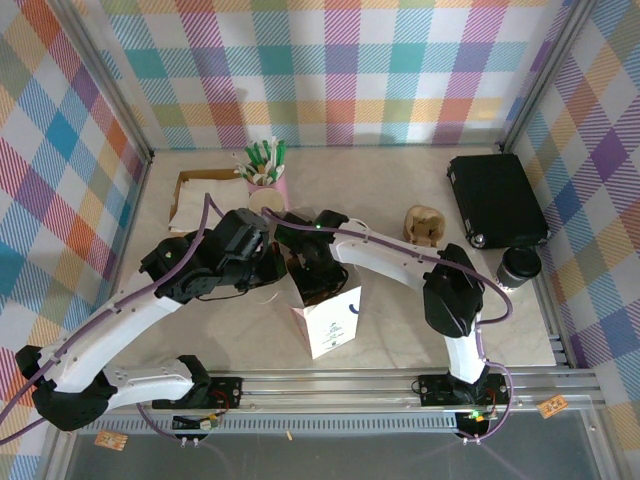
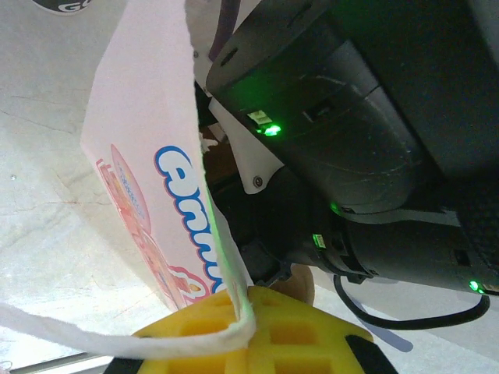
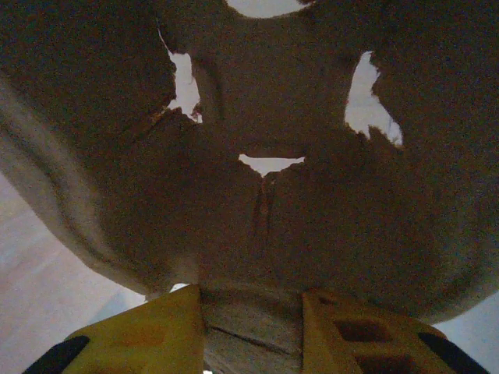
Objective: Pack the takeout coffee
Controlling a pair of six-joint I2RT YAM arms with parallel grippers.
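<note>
**Carrier at the bag mouth, coffee waiting on the right**

- Left gripper [image 2: 245, 319]: fingers clenched on the top rim of the white paper bag [image 1: 335, 320]. The bag's twisted paper handle [image 2: 117, 331] is draped across the yellow pads. The bag is upright near the middle of the table [image 1: 400, 335], blue logo facing the wrist camera.
- Right gripper [image 3: 253, 319]: fingers grasping a tab of a brown moulded-pulp cup carrier [image 3: 257, 117]. In the top view this wrist hangs over the bag's open mouth. Can't tell how deep the carrier sits.
- Takeout coffee [image 1: 520, 268]: upright on the table at the far right, black lid on, just beside the near corner of the black case [image 1: 497, 200]. Well apart from the bag, and nothing is touching it.

Judged stage: early. The carrier is going in, and the cup is not yet handled.

Risks from here:
- The carrier looks nearly as wide as the mouth, so an edge could catch the rim and tear or fold the paper where the left fingers pinch it.
- A downward push against the one-sided hold could tip or drag the light bag.
- If the carrier lands tilted, the cup would later sit crooked and could leak at the lid.
- Both wrists crowd the opening, so pulling the right one out could snag the handle.
</note>
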